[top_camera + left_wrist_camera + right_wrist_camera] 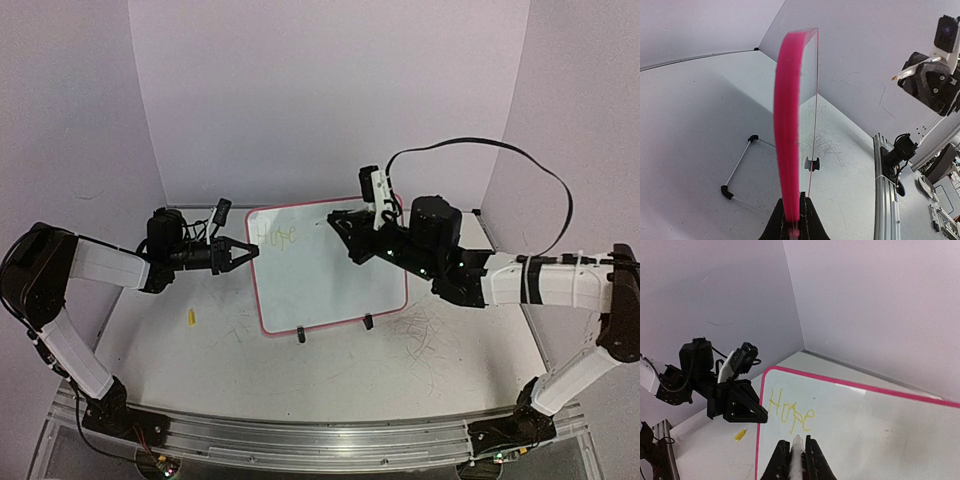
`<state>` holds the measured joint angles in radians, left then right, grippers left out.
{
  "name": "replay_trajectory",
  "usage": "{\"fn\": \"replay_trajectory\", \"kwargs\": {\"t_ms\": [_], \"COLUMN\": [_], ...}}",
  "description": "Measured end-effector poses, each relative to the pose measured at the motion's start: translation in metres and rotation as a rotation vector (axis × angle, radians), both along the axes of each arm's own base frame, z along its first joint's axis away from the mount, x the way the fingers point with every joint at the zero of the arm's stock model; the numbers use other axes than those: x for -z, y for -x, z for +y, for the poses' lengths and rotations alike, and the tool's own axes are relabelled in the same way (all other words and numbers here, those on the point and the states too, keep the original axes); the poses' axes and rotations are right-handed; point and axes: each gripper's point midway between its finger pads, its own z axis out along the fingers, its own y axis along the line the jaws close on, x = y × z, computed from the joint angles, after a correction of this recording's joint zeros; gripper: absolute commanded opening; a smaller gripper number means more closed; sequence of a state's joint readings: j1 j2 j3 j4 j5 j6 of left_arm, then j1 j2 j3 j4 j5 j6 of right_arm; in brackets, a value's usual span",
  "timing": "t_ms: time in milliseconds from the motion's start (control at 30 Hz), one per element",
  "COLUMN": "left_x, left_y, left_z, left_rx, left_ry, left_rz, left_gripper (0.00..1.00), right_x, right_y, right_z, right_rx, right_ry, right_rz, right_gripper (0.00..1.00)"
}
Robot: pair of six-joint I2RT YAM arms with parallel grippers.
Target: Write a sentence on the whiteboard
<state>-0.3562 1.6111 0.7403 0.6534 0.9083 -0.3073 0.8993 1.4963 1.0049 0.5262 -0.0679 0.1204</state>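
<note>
Left hand (792,206), reaching level, clamps the edge of the one whiteboard (788,115). Right hand (797,442) pinches one marker (797,459), the one-word sentence (790,412) just ahead.

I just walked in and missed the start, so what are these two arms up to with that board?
They are writing on the whiteboard. The left claw is shut on the board's left edge, apparently steadying it. The right claw grips a white marker, with its tip to the right of the word Hope, written in yellow. That is the only word I can read on the board so far.
</note>
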Motion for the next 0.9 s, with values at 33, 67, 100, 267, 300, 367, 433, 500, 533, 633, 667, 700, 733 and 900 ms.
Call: {"fn": "replay_trajectory", "kwargs": {"t_ms": [33,67,100,267,300,367,433,500,533,633,667,700,733,900], "left_x": [0.0,-0.001,-0.001,-0.004,-0.004,-0.004,-0.003,-0.003,-0.003,-0.004,-0.004,-0.005,-0.005,-0.005], "left_y": [0.0,-0.001,-0.001,-0.001,-0.001,-0.001,-0.001,0.0,0.0,0.002,0.002,0.002,0.001,0.001], "left_z": [0.0,0.0,0.0,-0.001,-0.001,0.0,0.0,0.0,0.0,0.002,0.003,0.005,0.005,0.007], "left_rx": [-0.003,-0.007,-0.012,-0.034,-0.04,-0.05,-0.06,-0.069,-0.075,-0.102,-0.113,-0.124,-0.132,-0.145], "left_ry": [0.0,0.0,0.0,-0.007,-0.008,-0.01,-0.012,-0.013,-0.013,-0.013,-0.013,-0.013,-0.013,-0.014], "left_rz": [0.001,0.001,0.001,0.003,0.003,0.005,0.008,0.008,0.01,0.016,0.018,0.019,0.019,0.023], "left_gripper": [0.0,0.0,0.0,0.0,0.0,0.0,0.0,0.0,0.0,0.0,0.0,0.0,0.0,0.0], "right_x": [-0.007,-0.011,-0.012,0.003,0.006,0.013,0.016,0.018,0.02,0.027,0.029,0.03,0.031,0.032], "right_y": [0.002,0.002,0.001,-0.01,-0.014,-0.018,-0.021,-0.022,-0.022,-0.022,-0.022,-0.022,-0.021,-0.02], "right_z": [-0.002,-0.002,-0.001,0.002,0.002,-0.001,-0.003,-0.004,-0.005,-0.006,-0.006,-0.006,-0.006,-0.003], "right_rx": [-0.002,-0.002,-0.002,0.032,0.047,0.073,0.091,0.096,0.096,0.092,0.09,0.088,0.086,0.064], "right_ry": [0.001,0.011,0.027,0.136,0.151,0.174,0.186,0.192,0.198,0.233,0.245,0.253,0.261,0.28], "right_rz": [-0.025,-0.048,-0.066,-0.105,-0.103,-0.094,-0.086,-0.081,-0.078,-0.071,-0.073,-0.075,-0.079,-0.092], "right_gripper": [0.0,0.0,0.0,0.0,0.0,0.0,0.0,0.0,0.0,0.0,0.0,0.0,0.0,0.0]}}
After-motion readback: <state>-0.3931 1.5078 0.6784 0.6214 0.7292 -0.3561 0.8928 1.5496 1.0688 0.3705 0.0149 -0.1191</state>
